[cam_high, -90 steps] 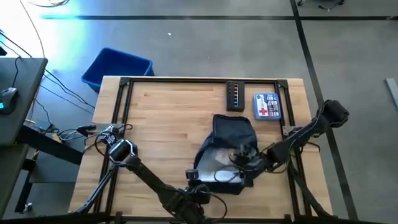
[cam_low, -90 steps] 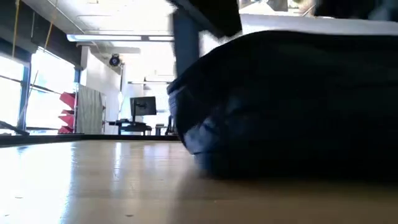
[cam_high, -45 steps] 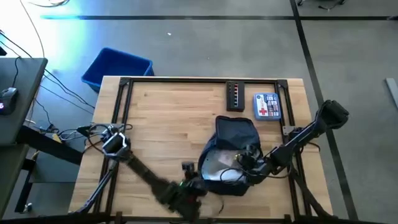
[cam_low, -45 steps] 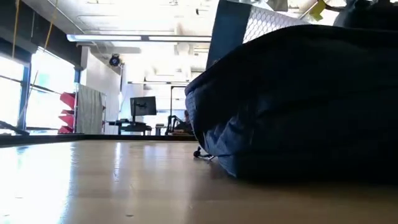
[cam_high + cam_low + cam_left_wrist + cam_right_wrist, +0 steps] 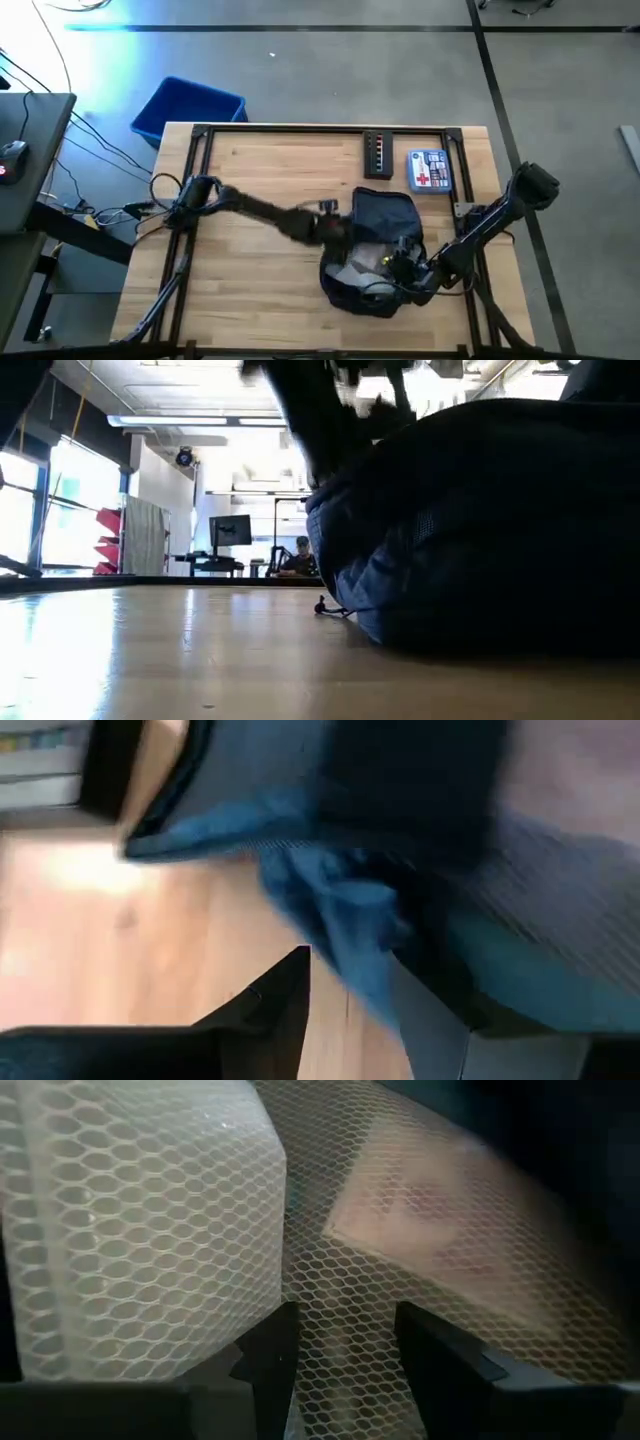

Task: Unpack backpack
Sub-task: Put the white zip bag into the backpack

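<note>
The dark navy backpack (image 5: 381, 214) lies on the wooden table right of centre, its open end toward the near edge; in the low view the backpack (image 5: 500, 530) fills the right side. My left gripper (image 5: 335, 228) is at its left side, open, with a fold of blue fabric (image 5: 340, 920) just ahead of the gap between the fingers. My right gripper (image 5: 395, 272) reaches into the opening from the right. It is open above a white mesh layer (image 5: 400, 1270) that covers a pale packet (image 5: 140, 1230). My left gripper is blurred, and I cannot tell whether its fingers touch the blue fabric fold (image 5: 345, 955). My right gripper has its fingers (image 5: 268, 1365) close over the mesh inside the backpack, and I cannot tell whether they touch it.
A black device with lights (image 5: 379, 155) and a white-and-blue box (image 5: 430, 170) lie at the far right of the table. A blue bin (image 5: 188, 108) stands off the far left corner. The table's left half (image 5: 250, 270) is bare wood. A person (image 5: 300, 555) sits far behind.
My left gripper has swung from the near edge in front of the backpack toward the far edge, round to the backpack's left side. My right gripper has gone a little toward the near edge, deeper into the opening. The backpack has shifted slightly toward the right.
</note>
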Controlling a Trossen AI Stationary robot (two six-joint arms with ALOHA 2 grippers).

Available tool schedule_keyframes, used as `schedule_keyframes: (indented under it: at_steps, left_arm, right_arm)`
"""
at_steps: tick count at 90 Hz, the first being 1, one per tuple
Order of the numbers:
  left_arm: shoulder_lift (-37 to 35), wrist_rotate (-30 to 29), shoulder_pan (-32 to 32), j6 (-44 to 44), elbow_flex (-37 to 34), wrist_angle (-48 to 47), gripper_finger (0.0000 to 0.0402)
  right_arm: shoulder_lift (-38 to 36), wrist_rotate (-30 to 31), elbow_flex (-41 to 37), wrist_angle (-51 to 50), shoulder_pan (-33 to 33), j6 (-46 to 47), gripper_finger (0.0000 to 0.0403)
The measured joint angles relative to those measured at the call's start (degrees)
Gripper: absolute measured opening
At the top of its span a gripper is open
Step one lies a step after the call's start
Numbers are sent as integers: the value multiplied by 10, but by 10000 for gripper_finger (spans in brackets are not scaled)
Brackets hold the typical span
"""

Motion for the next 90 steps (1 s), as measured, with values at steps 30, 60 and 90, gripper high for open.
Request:
schedule_keyframes:
  at_steps: [30, 60, 90]
  left_arm:
    - [6, 265, 112, 85, -114, 384, 117]
    - [6, 490, 103, 59, -114, 557, 117]
    - [-8, 648, 16, 121, -115, 541, 117]
  right_arm:
    - [13, 2, 0, 6, -5, -10, 155]
    - [13, 25, 0, 8, -5, -28, 155]
    - [13, 26, 0, 3, -5, -38, 155]
